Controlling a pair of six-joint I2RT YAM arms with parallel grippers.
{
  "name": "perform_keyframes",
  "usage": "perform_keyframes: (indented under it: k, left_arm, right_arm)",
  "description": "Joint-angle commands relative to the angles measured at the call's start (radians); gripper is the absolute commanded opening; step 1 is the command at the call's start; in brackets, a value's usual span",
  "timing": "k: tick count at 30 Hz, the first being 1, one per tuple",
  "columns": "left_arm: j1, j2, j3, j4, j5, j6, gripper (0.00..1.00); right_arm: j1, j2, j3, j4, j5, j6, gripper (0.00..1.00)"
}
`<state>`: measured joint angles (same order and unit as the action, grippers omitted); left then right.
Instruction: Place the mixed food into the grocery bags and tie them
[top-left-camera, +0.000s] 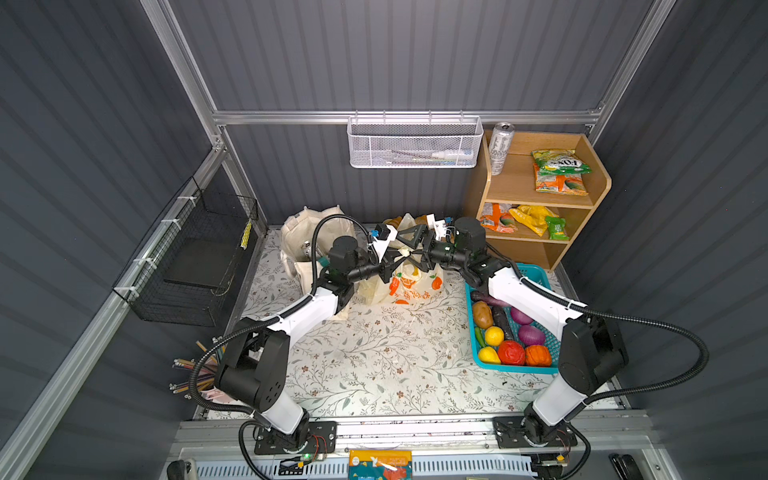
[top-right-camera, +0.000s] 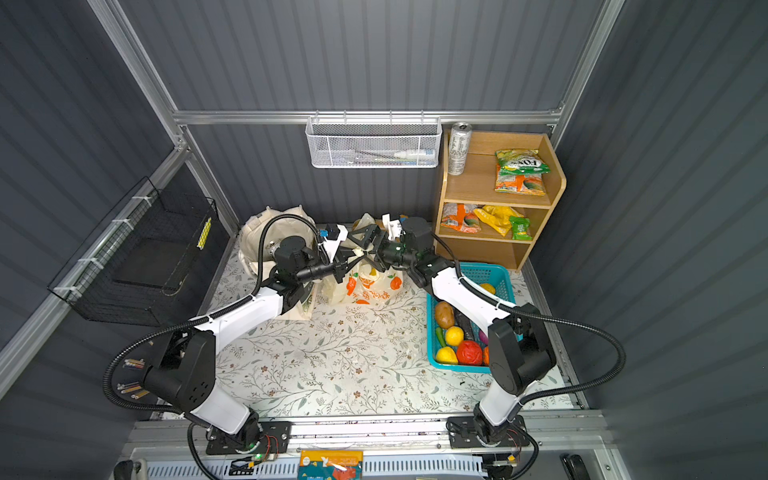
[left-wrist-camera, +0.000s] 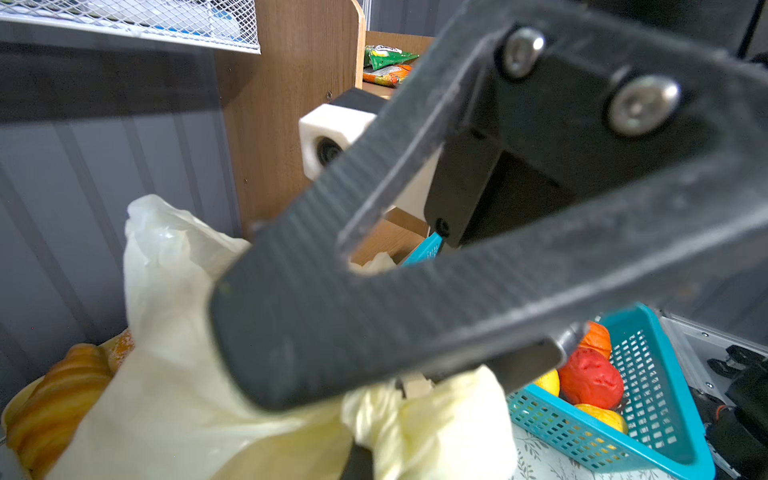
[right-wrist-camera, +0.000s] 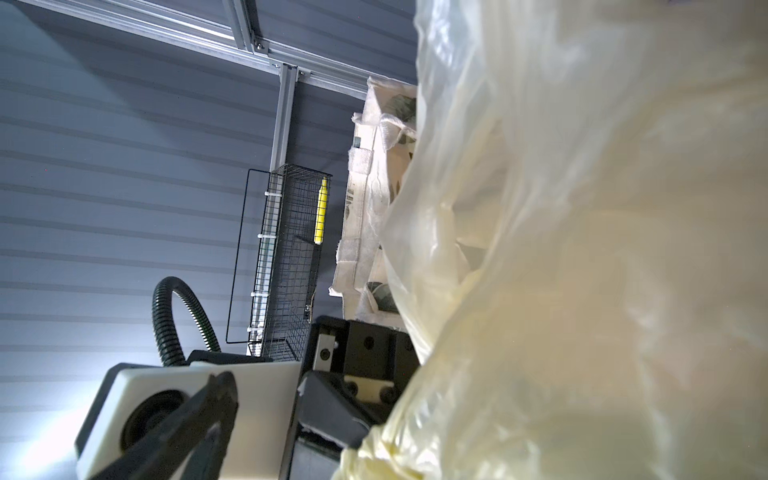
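The pale-yellow plastic bag (top-left-camera: 415, 286) with orange fruit print stands at the back middle of the table in both top views. Golden-brown bread (left-wrist-camera: 62, 386) shows behind it. My left gripper (top-left-camera: 400, 252) is shut on a twisted handle (left-wrist-camera: 419, 415) of this bag. My right gripper (top-left-camera: 411, 245) meets it from the opposite side, jaws wide open around the bag's top film (right-wrist-camera: 582, 249). One right finger (left-wrist-camera: 374, 316) crosses the left wrist view. The cream canvas tote (top-left-camera: 299, 245) stands to the left. Toy produce (top-left-camera: 511, 351) fills the turquoise basket (top-left-camera: 536, 272).
A wooden shelf (top-left-camera: 598, 178) at the back right holds a silver can (top-left-camera: 500, 147) and snack packets (top-left-camera: 559, 166). A white mesh basket (top-left-camera: 415, 143) hangs on the back wall, and a black wire basket (top-left-camera: 199, 257) hangs on the left wall. Pencils (top-left-camera: 187, 370) lie beyond the table's left edge.
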<state>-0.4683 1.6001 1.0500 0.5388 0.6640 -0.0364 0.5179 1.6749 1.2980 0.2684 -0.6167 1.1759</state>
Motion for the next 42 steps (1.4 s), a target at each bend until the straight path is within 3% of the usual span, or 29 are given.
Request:
perform_keyframes:
  k: [1, 29, 35, 42]
  left_arm:
    - [-0.009, 0.018, -0.005, -0.013, 0.028, 0.017, 0.00]
    - [-0.036, 0.053, -0.097, 0.029, 0.024, -0.016, 0.00]
    - [-0.038, 0.049, -0.100, 0.024, 0.023, 0.001, 0.00]
    - [-0.038, 0.044, -0.100, 0.018, 0.042, 0.001, 0.01]
  right_arm:
    - [-0.005, 0.001, 0.026, 0.050, -0.020, -0.002, 0.94]
    - [-0.022, -0.049, -0.034, 0.121, 0.018, -0.001, 0.52]
    - [-0.029, -0.052, -0.047, 0.118, 0.031, -0.002, 0.35]
    - [-0.034, -0.049, -0.056, 0.120, 0.028, -0.003, 0.03]
